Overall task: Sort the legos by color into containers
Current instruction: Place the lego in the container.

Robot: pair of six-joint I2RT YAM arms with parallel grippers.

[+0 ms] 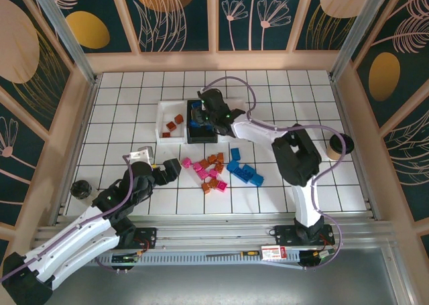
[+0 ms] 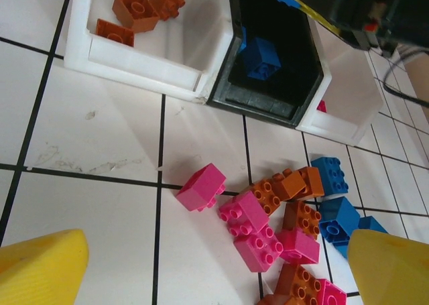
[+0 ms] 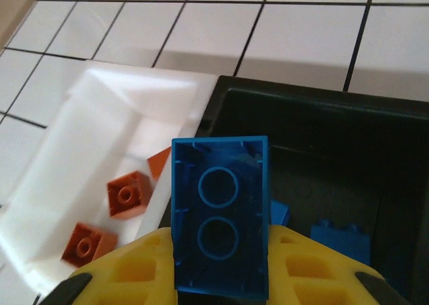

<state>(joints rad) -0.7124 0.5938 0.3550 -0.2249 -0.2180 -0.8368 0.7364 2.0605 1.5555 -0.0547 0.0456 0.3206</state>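
Blue brick [image 3: 220,218] sits pinched in the right hand [image 3: 221,255], just above the black tray [image 3: 301,107], which has other blue bricks inside. Left hand [image 2: 218,268] hangs released, spread wide beside the loose pink, orange and blue legos [image 2: 268,224] on the tiled counter [image 2: 94,204].

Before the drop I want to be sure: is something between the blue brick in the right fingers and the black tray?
Nothing visible stands between them. The blue brick, between the right fingers, hangs over the open inside of the black tray, where other blue bricks lie with bare floor beside them.
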